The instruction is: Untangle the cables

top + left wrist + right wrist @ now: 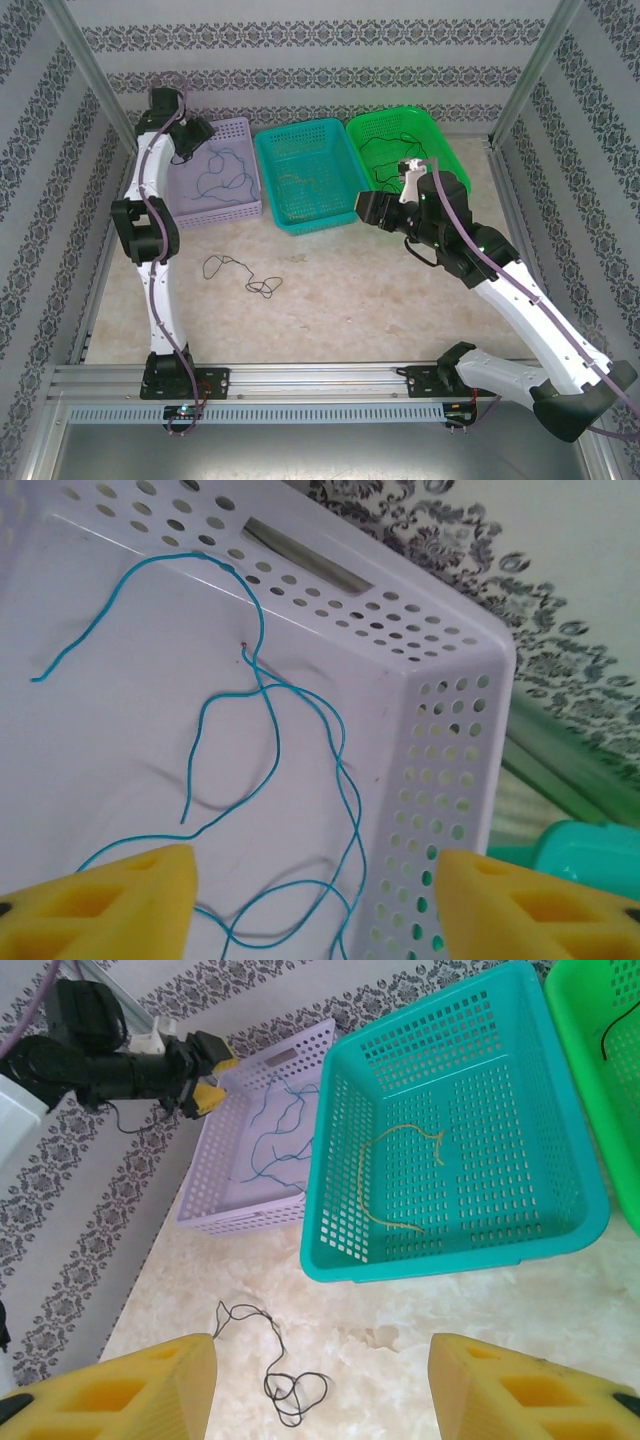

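Both claws gape empty; left claw (315, 880) over the lavender basket (450, 640), blue cable (262, 680) sprawled lengthwise inside; right claw (320, 1370) by the green basket's front-left corner; on the desk (450, 1310) further left the black cable (290, 1392) runs left-to-right, clear of the basket fronts; yellowish-green cable (360, 1175) curled in the teal basket (450, 1260).

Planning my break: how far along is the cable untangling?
Done: blue cable in lavender basket, yellowish-green cable in teal basket, one black cable in green basket. In hand: nothing; left gripper and right gripper are open. Left: looped black cable on the table.
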`<state>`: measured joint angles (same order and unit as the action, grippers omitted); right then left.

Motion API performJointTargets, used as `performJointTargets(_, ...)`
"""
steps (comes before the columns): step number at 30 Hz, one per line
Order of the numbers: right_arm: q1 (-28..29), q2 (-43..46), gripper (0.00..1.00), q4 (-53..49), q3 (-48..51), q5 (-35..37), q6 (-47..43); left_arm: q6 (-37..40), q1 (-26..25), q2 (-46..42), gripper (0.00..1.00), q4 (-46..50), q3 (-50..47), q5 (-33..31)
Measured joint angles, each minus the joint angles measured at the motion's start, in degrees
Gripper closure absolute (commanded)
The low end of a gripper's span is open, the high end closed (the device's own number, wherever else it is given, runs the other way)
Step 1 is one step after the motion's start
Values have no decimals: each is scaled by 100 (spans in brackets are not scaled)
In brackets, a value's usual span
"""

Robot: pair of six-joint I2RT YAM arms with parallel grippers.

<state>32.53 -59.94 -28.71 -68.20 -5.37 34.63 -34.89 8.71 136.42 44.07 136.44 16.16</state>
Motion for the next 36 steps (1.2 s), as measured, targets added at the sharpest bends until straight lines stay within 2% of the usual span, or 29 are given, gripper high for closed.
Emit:
performJointTargets(1,0,-17,42,0,15,0,-2,-22,0,-90,11,59,7,-22)
performJointTargets(4,0,-114,42,7,35,-2,-2,-160,-7,-568,11,214,-186,-94)
performJointTargets(6,0,-184,42,24,55,-4,-4,-260,-7,-1185,14,223,-728,-146)
performJointTargets(14,79,-295,43,151,490,-170,-31,-730,-181,-4249,35,33,-4238,-125)
performJointTargets(18,304,-341,43,116,804,-229,-96,-1139,-743,-5333,40,-55,-6406,-118)
performJointTargets(23,785,-551,44,79,1141,-310,-264,-2039,-1611,-6470,39,-118,-8614,-120)
performJointTargets(27,1268,-973,46,59,1228,-356,-407,-2616,-1923,-7263,39,-136,-9388,-140)
performJointTargets(31,1679,-1456,48,79,1250,-415,-455,-2973,-1926,-7552,26,-186,-9635,-243)
performJointTargets(36,1910,-1606,48,197,1370,-461,-326,-3650,-1749,-7855,26,-579,-9965,-339)
